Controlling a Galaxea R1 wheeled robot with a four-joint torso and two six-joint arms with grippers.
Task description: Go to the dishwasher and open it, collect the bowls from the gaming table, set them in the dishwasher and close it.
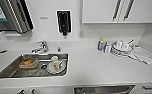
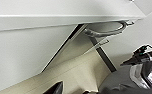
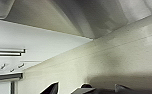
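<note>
The robot faces a white kitchen counter [image 1: 92, 67], so the head view looks down on it at an angle. At the bottom centre of that frame the steel top edge of the dishwasher [image 1: 104, 89] sits under the counter, apparently tipped slightly outward, though I cannot tell how far it is open. In the left half lies the sink [image 1: 9, 71], holding a plate with a cup [image 1: 56, 66] and an orange sponge dish [image 1: 28, 63], probably left for washing. A stack of dishes [image 1: 120, 48] and a cloth [image 1: 144, 55] rest at the right. A soap dispenser [image 1: 63, 22] hangs upper centre, handy above the tap [image 1: 43, 46]. Neither gripper's fingers can be judged open or closed. The gaming table is elsewhere.
</note>
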